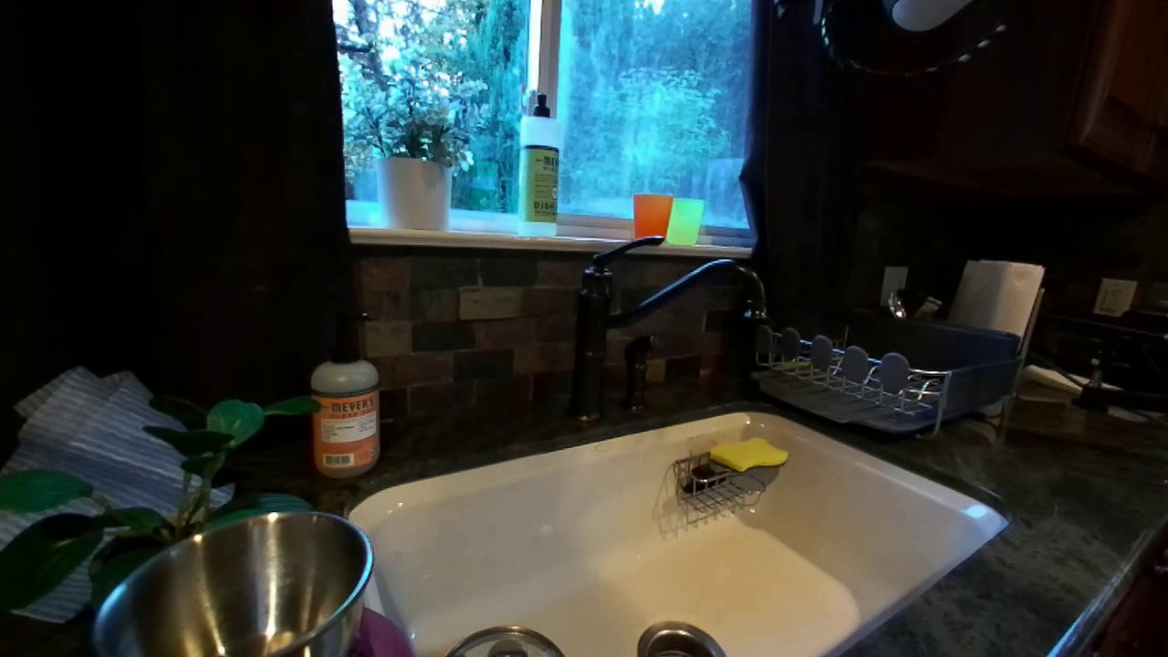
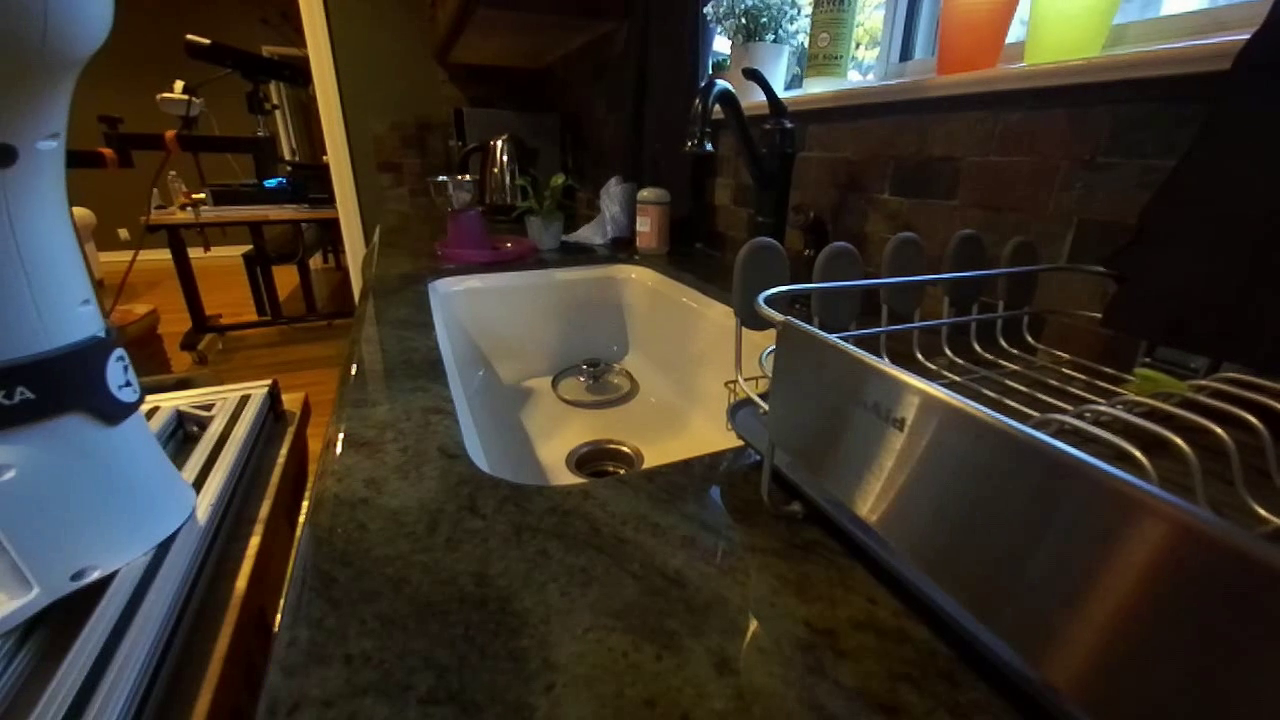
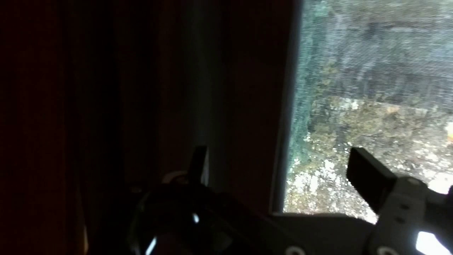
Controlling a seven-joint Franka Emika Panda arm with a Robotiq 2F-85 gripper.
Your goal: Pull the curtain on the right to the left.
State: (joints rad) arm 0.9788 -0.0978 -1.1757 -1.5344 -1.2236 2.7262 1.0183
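Note:
The curtain [image 1: 798, 137] on the right hangs near-black beside the window's right edge in an exterior view. Its dark lower part [image 2: 1195, 215] shows at the far right in an exterior view, behind the dish rack. Dark folded fabric [image 3: 212, 88] fills the left half of the wrist view, bordering the bright window pane. My gripper [image 3: 277, 161] is open. One finger [image 3: 199, 164] stands in front of the fabric, the other finger [image 3: 370, 175] in front of the glass. Nothing is gripped; whether a finger touches the cloth I cannot tell. One exterior view barely shows the fingers, at its top edge.
Orange [image 1: 651, 216] and green [image 1: 685, 222] cups, a soap bottle [image 1: 538, 182] and a potted plant [image 1: 415, 192] line the sill. Below are a tall faucet [image 1: 593, 338], a white sink [image 1: 511, 493] and a dish rack [image 1: 981, 365]. A broader dark drape [image 1: 228, 164] hangs left.

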